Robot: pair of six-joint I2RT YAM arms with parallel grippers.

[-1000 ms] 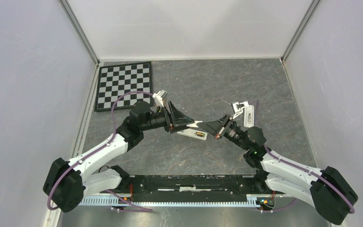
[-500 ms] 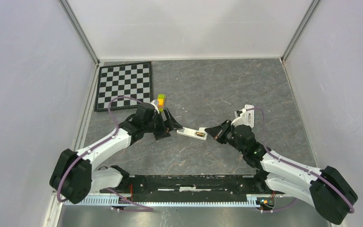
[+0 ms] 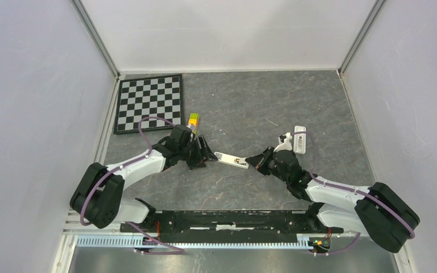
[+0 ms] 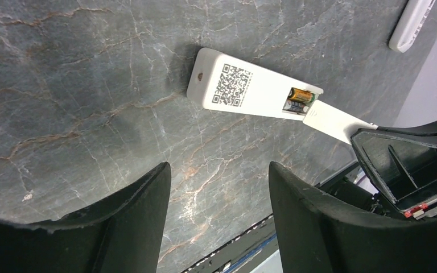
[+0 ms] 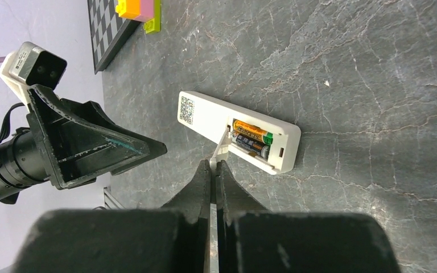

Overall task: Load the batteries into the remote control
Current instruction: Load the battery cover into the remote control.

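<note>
The white remote (image 3: 228,158) lies back up on the table, with a QR label (image 4: 232,85) and its battery bay uncovered. Two batteries (image 5: 252,138) lie side by side in the bay, one with an orange end; they also show in the left wrist view (image 4: 298,98). My right gripper (image 5: 213,163) is shut on the thin white battery cover (image 5: 223,145), whose far edge touches the bay's rim. My left gripper (image 4: 219,166) is open and empty, low over the table just off the remote's left end (image 3: 207,153).
A second white remote (image 3: 300,139) lies at the right behind my right arm. A yellow-green block (image 3: 193,120) with orange and pink bricks sits by the checkerboard (image 3: 149,102) at the back left. The two grippers face each other closely across the remote.
Both grippers have come down from above the remote to table level. The right one has brought the cover to the battery bay. The left one has drawn back to the remote's left end.
</note>
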